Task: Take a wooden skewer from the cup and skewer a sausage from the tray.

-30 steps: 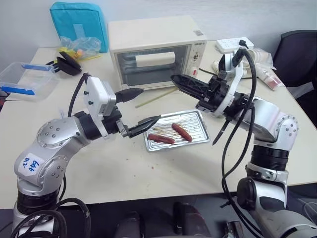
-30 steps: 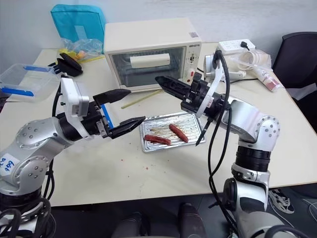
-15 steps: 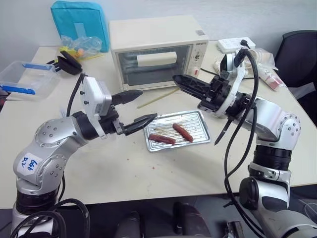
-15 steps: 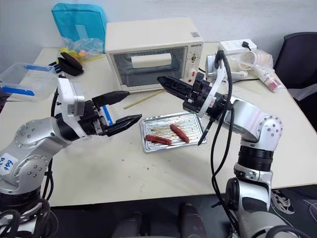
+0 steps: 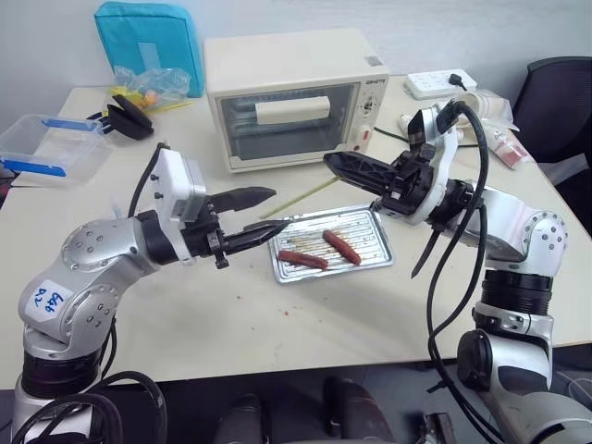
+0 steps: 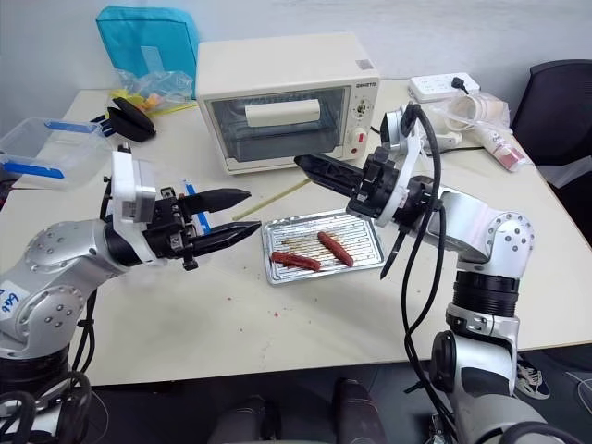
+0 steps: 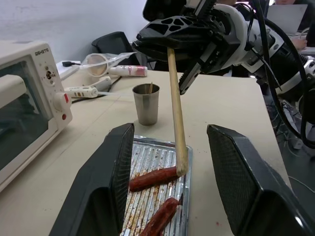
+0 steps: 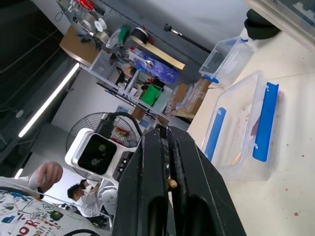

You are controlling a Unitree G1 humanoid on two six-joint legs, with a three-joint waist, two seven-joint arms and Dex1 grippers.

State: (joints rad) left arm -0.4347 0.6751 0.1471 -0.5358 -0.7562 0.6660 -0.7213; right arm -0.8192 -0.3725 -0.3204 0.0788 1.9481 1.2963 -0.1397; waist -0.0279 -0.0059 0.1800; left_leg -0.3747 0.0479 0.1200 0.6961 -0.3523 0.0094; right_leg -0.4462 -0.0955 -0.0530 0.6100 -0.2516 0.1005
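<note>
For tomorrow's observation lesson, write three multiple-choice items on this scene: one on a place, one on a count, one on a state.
1. Where does the cup stand?
A. on the table just beyond the tray
B. on top of the oven
C. inside the clear box

2. How many sausages lie in the tray?
A. one
B. two
C. four

3. What is the right gripper doing?
A. hanging open
B. gripping a sausage
C. clamped on the wooden skewer

Answers:
1 A, the left wrist view shows the cup on the tabletop past the tray's far edge.
2 B, two sausages lie on the ribbed bottom.
3 C, the skewer sticks out from its shut fingers toward the left gripper.
</note>
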